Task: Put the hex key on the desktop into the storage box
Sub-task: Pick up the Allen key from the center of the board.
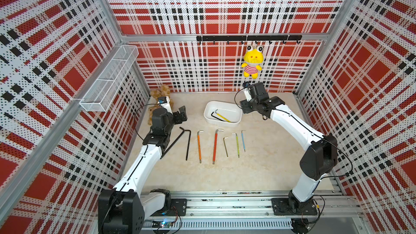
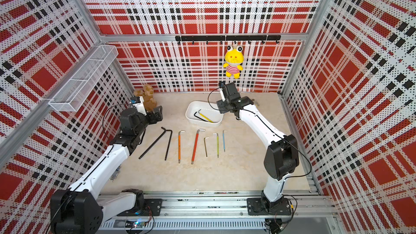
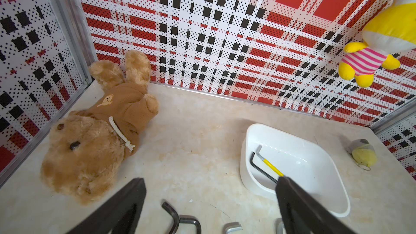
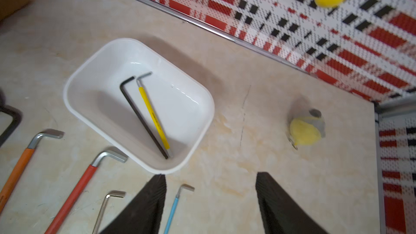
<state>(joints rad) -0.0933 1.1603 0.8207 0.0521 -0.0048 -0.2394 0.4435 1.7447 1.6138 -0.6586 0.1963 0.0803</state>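
Left claw [image 3: 210, 180] hides part of yellow hex key [image 3: 271, 166]; storage box [image 3: 292, 136] too.

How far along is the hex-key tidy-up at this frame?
Done: a black hex key and a yellow hex key lie in the storage box. In hand: nothing; the left gripper and right gripper are both open and empty. Left: seven on the desktop: two black keys, an orange key, a red key, a silver key, a green key, a blue key.
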